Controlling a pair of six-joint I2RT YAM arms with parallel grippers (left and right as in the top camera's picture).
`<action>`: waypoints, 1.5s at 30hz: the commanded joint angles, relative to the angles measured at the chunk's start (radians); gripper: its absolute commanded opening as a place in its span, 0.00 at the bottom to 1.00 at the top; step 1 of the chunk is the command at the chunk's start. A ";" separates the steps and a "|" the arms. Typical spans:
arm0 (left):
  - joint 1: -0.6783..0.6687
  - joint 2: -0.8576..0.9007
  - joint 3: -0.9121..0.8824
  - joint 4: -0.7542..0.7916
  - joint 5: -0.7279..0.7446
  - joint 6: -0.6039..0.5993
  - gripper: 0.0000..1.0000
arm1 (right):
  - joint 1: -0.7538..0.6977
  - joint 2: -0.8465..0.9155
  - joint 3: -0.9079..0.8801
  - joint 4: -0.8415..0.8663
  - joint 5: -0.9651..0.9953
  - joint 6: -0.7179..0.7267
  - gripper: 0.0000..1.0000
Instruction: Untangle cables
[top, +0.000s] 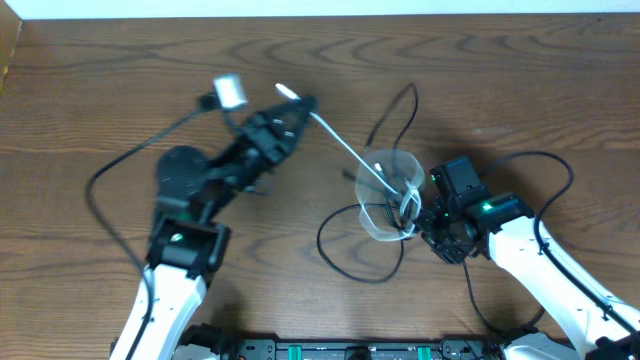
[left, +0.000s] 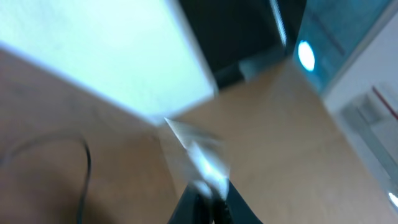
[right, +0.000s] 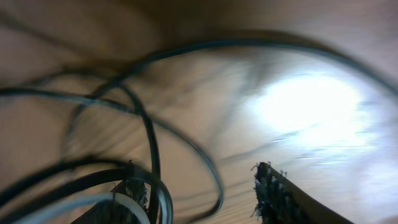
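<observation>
The white cable (top: 345, 148) runs taut from my left gripper (top: 297, 103) down-right into the tangle of cables (top: 385, 205) at the table's middle. The left gripper is shut on the white cable's plug end, blurred in the left wrist view (left: 202, 162), and its jaws (left: 208, 199) are closed. Thin black cables loop around the tangle (top: 345, 255) and behind it (top: 398, 115). My right gripper (top: 418, 215) sits at the tangle's right side. In the right wrist view its fingers (right: 199, 193) are apart, with black cables (right: 149, 149) and the white cable (right: 93, 208) draped over the left finger.
A small white block (top: 230, 92) with a black cord (top: 130, 160) trailing left is the left arm's own wrist camera. A thicker black cord (top: 545, 175) arcs behind the right arm. The wooden table's (top: 100, 70) far edge runs along the top.
</observation>
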 joint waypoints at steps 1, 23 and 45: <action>0.089 -0.064 0.040 -0.023 -0.064 0.010 0.08 | -0.048 0.024 -0.039 -0.055 0.131 0.011 0.46; 0.108 0.120 0.040 -0.544 -0.022 0.073 0.34 | -0.075 -0.358 0.016 -0.004 -0.006 -0.500 0.01; 0.010 0.126 0.040 -0.544 0.001 0.169 0.42 | -0.075 -0.491 0.014 -0.037 0.026 -0.590 0.51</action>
